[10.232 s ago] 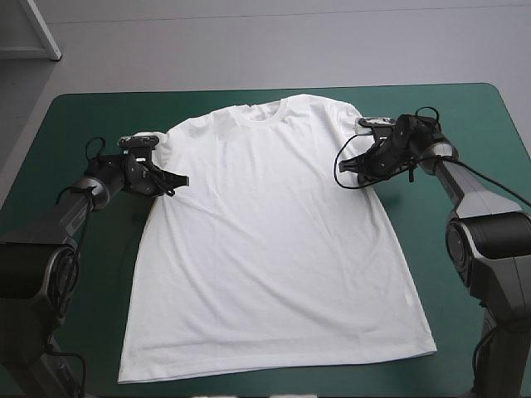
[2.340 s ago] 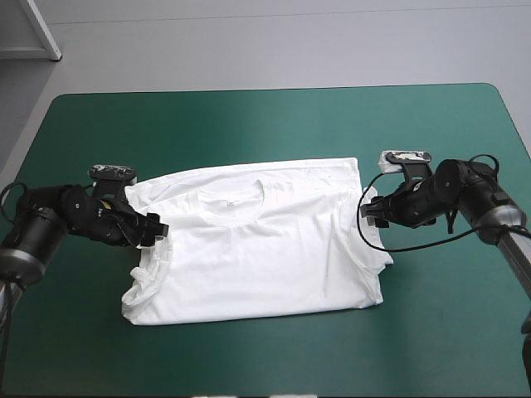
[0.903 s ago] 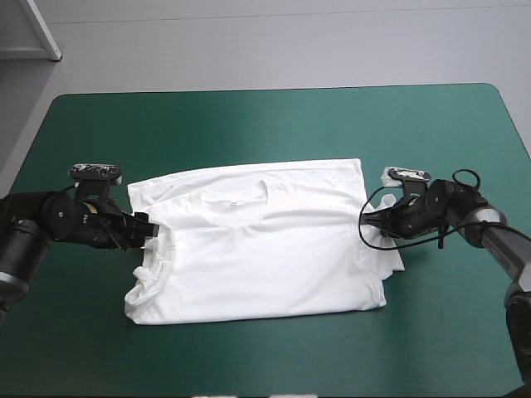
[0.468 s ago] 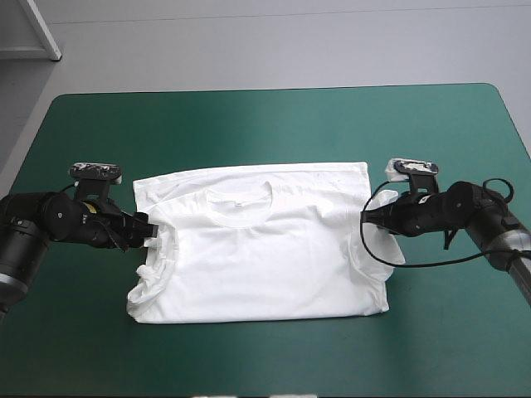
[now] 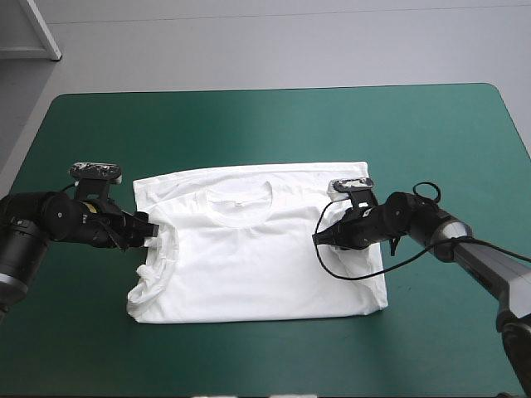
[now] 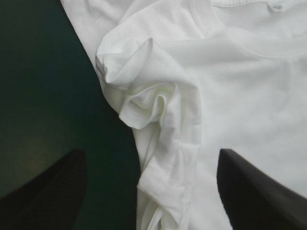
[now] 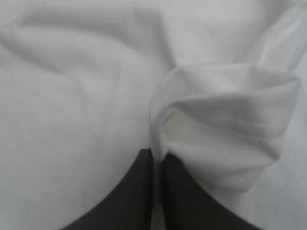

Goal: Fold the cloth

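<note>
R sleeve (image 7: 225, 120) fold-in under way; L side idle.
T-shirt (image 5: 249, 265) lies halved front-to-back, mid teal-green cover (image 5: 249, 124), collar up. Right gripper (image 5: 321, 239) is clamped on a pinch of R sleeve cloth. Vs. just before, it has travelled from the shirt's R edge inward over the chest, sleeve dragged along. Left gripper (image 5: 150, 233) is spread wide and empty at bunched L sleeve (image 6: 148, 103), unmoved. Est.: R side fold approx. half done, L sleeve needs tidying next.

No writing is legible; the neck tag (image 6: 276, 6) on the T-shirt (image 5: 249, 265) is too small.
</note>
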Available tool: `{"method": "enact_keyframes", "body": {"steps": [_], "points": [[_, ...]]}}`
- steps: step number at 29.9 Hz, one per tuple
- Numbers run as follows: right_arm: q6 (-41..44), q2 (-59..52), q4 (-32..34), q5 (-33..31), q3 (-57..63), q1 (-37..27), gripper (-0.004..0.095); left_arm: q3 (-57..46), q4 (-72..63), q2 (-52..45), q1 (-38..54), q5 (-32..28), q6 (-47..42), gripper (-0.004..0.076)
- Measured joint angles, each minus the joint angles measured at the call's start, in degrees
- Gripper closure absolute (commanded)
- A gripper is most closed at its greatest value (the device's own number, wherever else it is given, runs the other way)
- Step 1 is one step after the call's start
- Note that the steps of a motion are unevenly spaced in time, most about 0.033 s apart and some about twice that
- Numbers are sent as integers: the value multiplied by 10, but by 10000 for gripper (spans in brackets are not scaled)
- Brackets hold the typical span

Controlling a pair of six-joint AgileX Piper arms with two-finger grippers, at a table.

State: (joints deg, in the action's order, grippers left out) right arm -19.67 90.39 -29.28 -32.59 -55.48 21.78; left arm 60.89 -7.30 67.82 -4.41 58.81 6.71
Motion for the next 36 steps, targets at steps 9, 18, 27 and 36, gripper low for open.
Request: {"method": "enact_keyframes", "body": {"steps": [9,18,27,36], "points": [[-3,-10,4,4,-2,3,322,0,-1,0,0,1,0,178],[97,-123,103,-115,-24,3,330,0,2,0,0,57,0,178],[182,-186,196,-318,-20,3,352,-19,23,-21,0,115,-2,178],[197,-233,201,-355,11,3,356,-150,20,-88,0,111,-2,178]]}}
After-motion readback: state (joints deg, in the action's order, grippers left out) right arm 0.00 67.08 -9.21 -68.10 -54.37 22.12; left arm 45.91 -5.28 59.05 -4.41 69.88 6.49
